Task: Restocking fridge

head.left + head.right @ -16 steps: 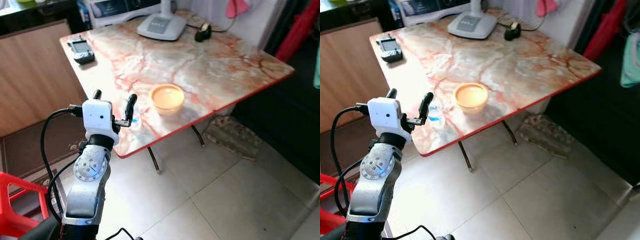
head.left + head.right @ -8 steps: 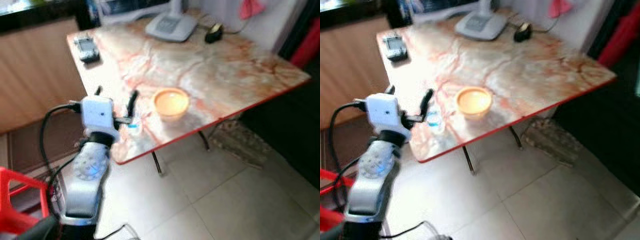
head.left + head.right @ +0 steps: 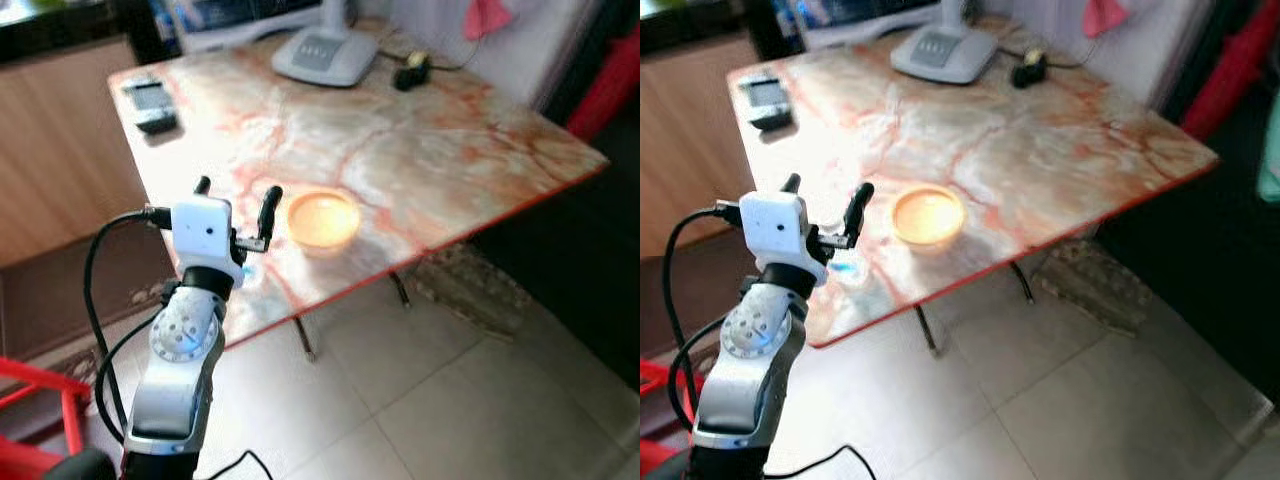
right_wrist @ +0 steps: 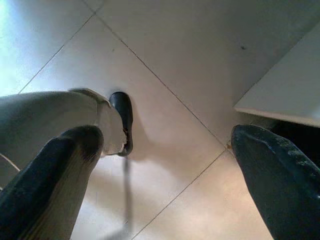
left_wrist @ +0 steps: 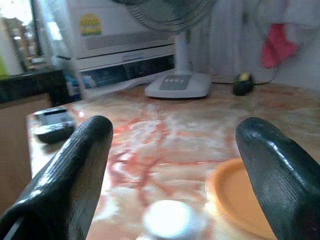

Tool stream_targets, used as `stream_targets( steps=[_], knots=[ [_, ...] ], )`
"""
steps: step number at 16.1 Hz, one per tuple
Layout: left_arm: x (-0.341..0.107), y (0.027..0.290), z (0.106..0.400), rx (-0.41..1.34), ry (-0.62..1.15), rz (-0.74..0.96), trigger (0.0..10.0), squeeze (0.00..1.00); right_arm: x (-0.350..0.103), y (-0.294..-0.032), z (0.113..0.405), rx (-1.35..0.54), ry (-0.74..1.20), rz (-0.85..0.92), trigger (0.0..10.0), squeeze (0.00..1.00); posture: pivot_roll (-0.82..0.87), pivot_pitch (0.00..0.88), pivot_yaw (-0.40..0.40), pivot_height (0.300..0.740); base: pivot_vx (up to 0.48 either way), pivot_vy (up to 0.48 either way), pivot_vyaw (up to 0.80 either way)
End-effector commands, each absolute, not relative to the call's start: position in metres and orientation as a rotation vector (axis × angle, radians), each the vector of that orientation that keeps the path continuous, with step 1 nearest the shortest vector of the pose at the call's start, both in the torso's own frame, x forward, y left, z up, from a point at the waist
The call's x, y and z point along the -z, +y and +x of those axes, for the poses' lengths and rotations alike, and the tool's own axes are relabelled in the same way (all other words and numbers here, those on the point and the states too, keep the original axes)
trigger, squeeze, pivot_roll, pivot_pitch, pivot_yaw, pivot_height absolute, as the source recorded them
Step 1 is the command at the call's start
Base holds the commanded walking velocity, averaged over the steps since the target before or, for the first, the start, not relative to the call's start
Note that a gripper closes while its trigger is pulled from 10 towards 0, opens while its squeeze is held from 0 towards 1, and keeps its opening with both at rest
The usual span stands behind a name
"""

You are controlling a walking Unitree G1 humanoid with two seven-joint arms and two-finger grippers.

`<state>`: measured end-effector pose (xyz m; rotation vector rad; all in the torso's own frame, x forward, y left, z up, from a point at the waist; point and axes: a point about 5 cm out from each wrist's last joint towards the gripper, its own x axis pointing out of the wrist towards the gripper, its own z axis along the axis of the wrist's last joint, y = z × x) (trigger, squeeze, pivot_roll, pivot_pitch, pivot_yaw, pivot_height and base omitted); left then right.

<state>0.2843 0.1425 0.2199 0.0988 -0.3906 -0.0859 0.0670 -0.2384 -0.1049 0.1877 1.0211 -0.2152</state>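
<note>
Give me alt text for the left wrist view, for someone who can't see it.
The left gripper, its two black fingers spread wide, hovers low over a red-veined marble tabletop, with a small white bottle cap between them and a shallow orange bowl beside it. Farther back stand a white fan base, a dark handset and a white appliance.

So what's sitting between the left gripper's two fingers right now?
In the left wrist view, a small white-capped bottle sits on the marble table between the open left gripper fingers.
</note>
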Motion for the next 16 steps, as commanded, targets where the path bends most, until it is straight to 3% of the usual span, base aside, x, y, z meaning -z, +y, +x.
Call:
stream_targets(
  steps=[1, 4, 9, 16],
  knots=[
    [-0.225, 0.143, 0.282, 0.079, -0.408, 0.108, 10.0, 0.00, 0.106, -0.236, 0.062, 0.211, 1.039, 0.197, 10.0, 0.00, 0.18, 0.172, -0.024, 0.740, 0.255, 0.000, 0.00],
    [-0.226, 0.144, 0.282, 0.076, -0.410, 0.116, 10.0, 0.00, 0.106, -0.236, 0.063, 0.210, 1.038, 0.198, 10.0, 0.00, 0.19, 0.174, -0.024, 0.740, 0.261, 0.000, 0.00],
    [-0.228, 0.142, 0.279, 0.082, -0.431, 0.125, 10.0, 0.00, 0.106, -0.236, 0.063, 0.202, 1.039, 0.200, 10.0, 0.00, 0.19, 0.178, -0.026, 0.740, 0.000, 0.000, 0.00],
    [-0.236, 0.120, 0.273, 0.262, -0.413, 0.172, 10.0, 0.00, 0.107, -0.233, 0.063, 0.195, 1.040, 0.204, 10.0, 0.00, 0.21, 0.180, -0.020, 0.740, 0.000, 0.000, 0.00]
  ],
)
